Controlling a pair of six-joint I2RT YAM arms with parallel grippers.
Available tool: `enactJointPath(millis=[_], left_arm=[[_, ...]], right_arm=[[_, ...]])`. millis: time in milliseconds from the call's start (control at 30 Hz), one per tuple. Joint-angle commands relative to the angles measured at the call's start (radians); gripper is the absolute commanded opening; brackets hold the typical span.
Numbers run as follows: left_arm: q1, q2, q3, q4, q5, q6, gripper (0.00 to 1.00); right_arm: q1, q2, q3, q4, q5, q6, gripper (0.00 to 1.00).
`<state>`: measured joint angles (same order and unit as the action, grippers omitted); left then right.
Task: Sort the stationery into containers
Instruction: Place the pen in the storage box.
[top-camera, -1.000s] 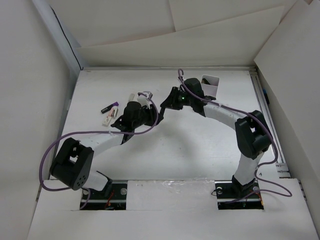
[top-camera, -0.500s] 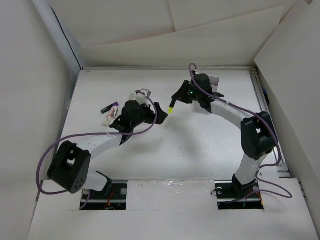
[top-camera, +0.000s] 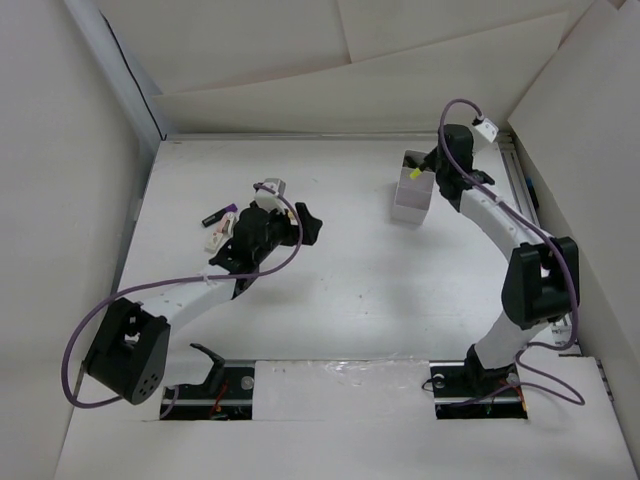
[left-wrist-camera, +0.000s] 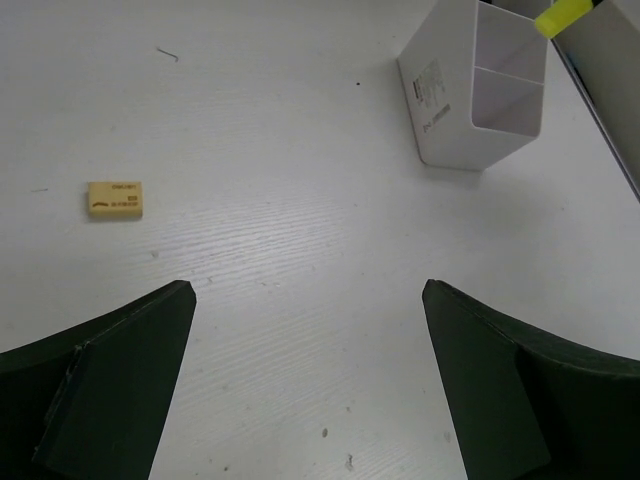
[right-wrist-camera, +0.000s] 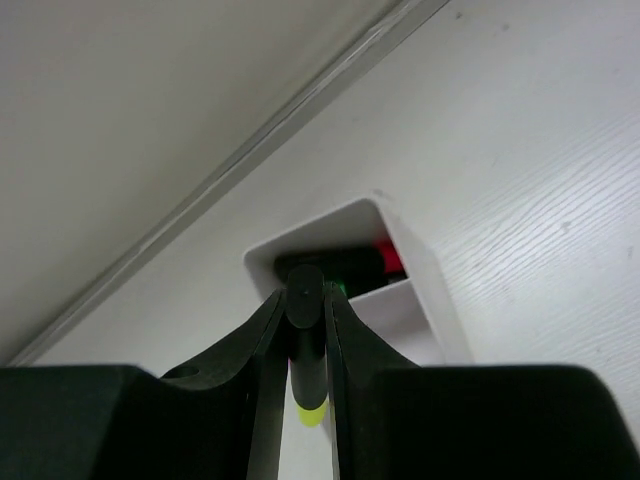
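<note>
My right gripper (top-camera: 428, 172) is shut on a yellow highlighter (right-wrist-camera: 305, 345) with a black cap. It holds the highlighter just above the white container (top-camera: 410, 196) at the back right. Through the right wrist view, one compartment of the container (right-wrist-camera: 432, 272) holds a pink marker (right-wrist-camera: 388, 256) and a green one (right-wrist-camera: 336, 290). My left gripper (left-wrist-camera: 306, 292) stands wide open over bare table, nothing between its fingers. A tan eraser (left-wrist-camera: 114, 199) lies ahead of it to the left. A purple marker (top-camera: 221, 214) and a pale one (top-camera: 215, 238) lie left of the left arm.
White walls enclose the table on three sides. A metal rail (top-camera: 520, 200) runs along the right edge, close to the container. The left arm's purple cable (top-camera: 150, 290) loops over the near left of the table.
The left gripper opened and drew back to the left. The right arm carried the yellow highlighter from the table's middle to above the container.
</note>
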<state>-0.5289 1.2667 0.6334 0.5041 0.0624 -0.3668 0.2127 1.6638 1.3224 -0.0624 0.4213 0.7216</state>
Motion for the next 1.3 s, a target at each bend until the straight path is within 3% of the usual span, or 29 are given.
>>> enactJointPath(millis=[0, 233, 467, 733, 900, 1033, 1100, 1167, 1200, 1267], left_arm=[[0.032, -0.053, -0.015, 0.034, -0.044, -0.018, 0.97], [0.032, -0.087, -0.024, 0.034, -0.021, -0.027, 0.97], [0.032, -0.076, -0.015, -0.018, -0.108, -0.037, 0.99], [0.032, -0.067, -0.015, -0.027, -0.176, -0.046, 0.99], [0.032, -0.067, -0.015, -0.036, -0.243, -0.046, 0.99], [0.032, -0.067, -0.015, -0.045, -0.288, -0.055, 0.99], [0.032, -0.067, -0.005, -0.074, -0.308, -0.064, 0.97], [0.032, -0.076, 0.017, -0.088, -0.341, -0.075, 0.93], [0.032, -0.076, 0.017, -0.104, -0.358, -0.09, 0.91], [0.032, -0.076, 0.041, -0.119, -0.401, -0.124, 0.82]], right_arm=[[0.008, 0.048, 0.083, 0.001, 0.249, -0.017, 0.01], [0.042, 0.151, 0.142, 0.001, 0.384, -0.047, 0.0], [0.088, 0.189, 0.13, 0.001, 0.453, -0.045, 0.0], [0.131, 0.185, 0.11, 0.001, 0.499, -0.036, 0.41], [0.14, 0.142, 0.101, -0.008, 0.49, -0.036, 0.53], [0.149, 0.054, 0.049, -0.017, 0.45, -0.007, 0.55], [0.172, -0.024, -0.004, -0.028, 0.415, 0.025, 0.53], [0.208, -0.077, -0.073, -0.028, 0.354, 0.047, 0.46], [0.221, -0.125, -0.093, -0.028, 0.328, 0.056, 0.28], [0.258, -0.163, -0.126, -0.028, 0.233, 0.056, 0.11]])
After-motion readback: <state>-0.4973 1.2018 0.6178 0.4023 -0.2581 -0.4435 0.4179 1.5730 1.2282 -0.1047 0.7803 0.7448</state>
